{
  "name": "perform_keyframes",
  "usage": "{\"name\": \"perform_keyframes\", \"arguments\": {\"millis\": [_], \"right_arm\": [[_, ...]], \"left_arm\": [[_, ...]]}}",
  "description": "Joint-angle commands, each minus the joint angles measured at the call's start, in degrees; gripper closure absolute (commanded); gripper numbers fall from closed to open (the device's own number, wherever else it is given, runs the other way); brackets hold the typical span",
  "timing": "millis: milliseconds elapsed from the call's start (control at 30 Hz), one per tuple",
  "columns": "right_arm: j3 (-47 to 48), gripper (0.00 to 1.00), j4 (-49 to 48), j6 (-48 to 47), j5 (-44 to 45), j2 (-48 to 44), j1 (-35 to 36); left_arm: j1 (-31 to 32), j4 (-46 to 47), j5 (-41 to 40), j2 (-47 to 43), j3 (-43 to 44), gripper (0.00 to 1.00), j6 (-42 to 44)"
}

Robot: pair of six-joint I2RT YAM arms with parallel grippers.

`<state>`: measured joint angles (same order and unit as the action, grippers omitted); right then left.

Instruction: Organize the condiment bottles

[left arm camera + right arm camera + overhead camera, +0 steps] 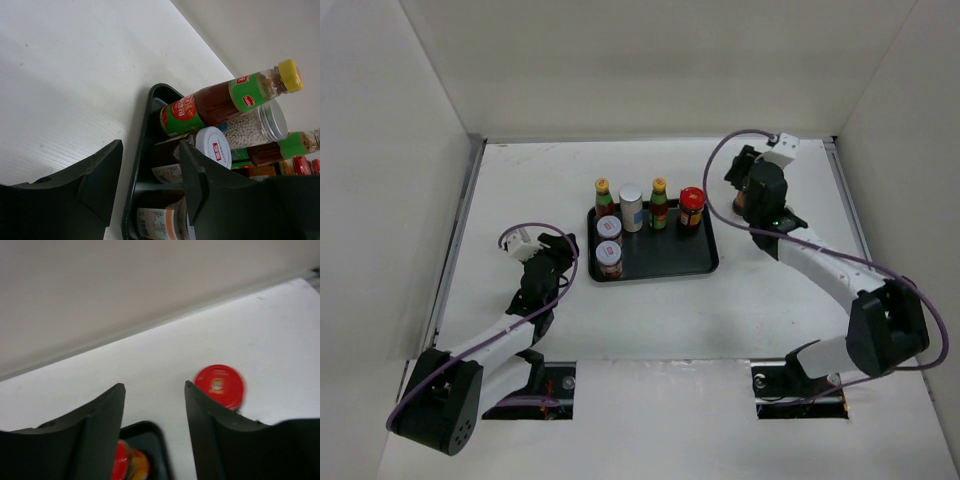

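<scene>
A dark tray (670,262) holds two yellow-capped bottles (604,198) (659,203), a grey-capped cylinder (631,208), a red-capped jar (691,208) and two white-lidded jars (609,229) (609,259). My left gripper (556,262) is open and empty just left of the tray. In the left wrist view it (150,155) faces the tray's edge (140,165) and the white-lidded jars (212,147). My right gripper (742,195) is open and empty, right of the tray. In the right wrist view it (153,390) hovers over the table, with a second red-capped jar (219,385) just outside its right finger.
White walls close in the table on the left, back and right. The tray's corner (150,432) and the tray's red-capped jar (120,460) show low in the right wrist view. A metal rail (460,230) runs along the table's left edge.
</scene>
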<state>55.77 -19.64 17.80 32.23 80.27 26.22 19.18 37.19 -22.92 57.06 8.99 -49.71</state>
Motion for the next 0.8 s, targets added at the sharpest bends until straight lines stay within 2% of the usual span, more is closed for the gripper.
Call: {"name": "perform_keyframes", "arguments": {"millis": [0, 100, 133, 233, 400, 767], "right_arm": [[1.70, 0.40, 6.79, 2.50, 1.96, 2.69, -5.07], [6.27, 0.13, 12.07, 0.49, 2.14, 6.91, -7.45], [7.41, 0.08, 13.21, -0.13, 2.40, 8.05, -7.98], [10.49, 0.01, 15.85, -1.01, 1.35, 10.43, -9.38], [14.71, 0.00, 21.39, -1.80, -3.13, 14.56, -10.79], [15.95, 0.02, 22.98, -1.63, -5.85, 19.39, -12.02]], "left_arm": [[-0.06, 3.24, 0.06, -0.28, 0.23, 0.53, 0.23], [0.37, 3.24, -0.37, -0.46, 0.32, 0.53, 0.58], [0.37, 3.24, -0.37, -0.28, 0.41, 0.53, 0.58], [0.02, 3.24, 0.06, -0.37, 0.24, 0.53, 0.41], [0.11, 3.24, 0.06, 0.16, 0.41, 0.53, 0.32], [-0.15, 3.24, 0.15, 0.07, 0.41, 0.52, 0.23]]}}
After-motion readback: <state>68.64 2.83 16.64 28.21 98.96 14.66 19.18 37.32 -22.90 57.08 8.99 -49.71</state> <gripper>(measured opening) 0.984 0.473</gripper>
